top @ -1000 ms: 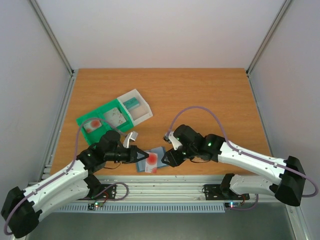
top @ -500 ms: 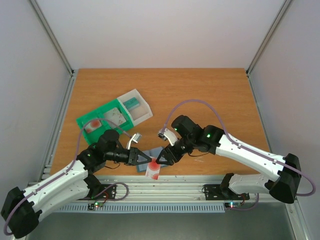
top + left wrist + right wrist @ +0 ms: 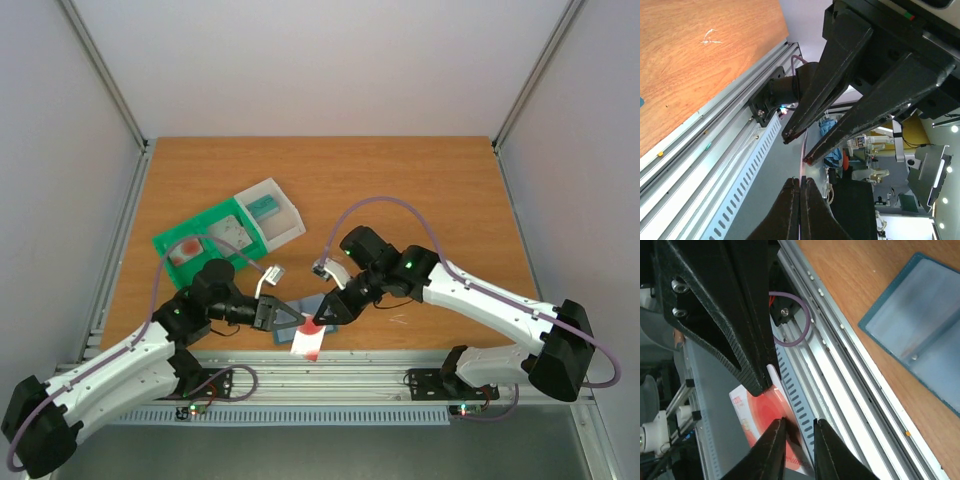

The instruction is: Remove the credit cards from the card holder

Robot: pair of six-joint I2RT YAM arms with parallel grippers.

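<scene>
A credit card (image 3: 308, 342), whitish with a red mark, hangs over the front rail. My left gripper (image 3: 296, 321) is shut on it; in the left wrist view the card (image 3: 801, 172) shows edge-on, rising from my closed gripper (image 3: 800, 186). My right gripper (image 3: 316, 320) straddles the card's other end, and its fingertips (image 3: 786, 140) stand apart on either side. In the right wrist view the card (image 3: 757, 407) lies partly in the gap of that gripper (image 3: 799, 429), not clamped. The slate-blue card holder (image 3: 920, 325) lies open on the table, just behind the grippers (image 3: 313, 302).
A green-and-clear compartment tray (image 3: 228, 232) stands at the back left, with a teal card (image 3: 263, 207) and a red-marked card (image 3: 183, 250) in it. The aluminium rail (image 3: 850, 370) runs along the table's front edge under the held card.
The card has moved from the card holder out over the front rail in my left gripper. My right gripper swung in from the right and narrowed its jaws around the card.
</scene>
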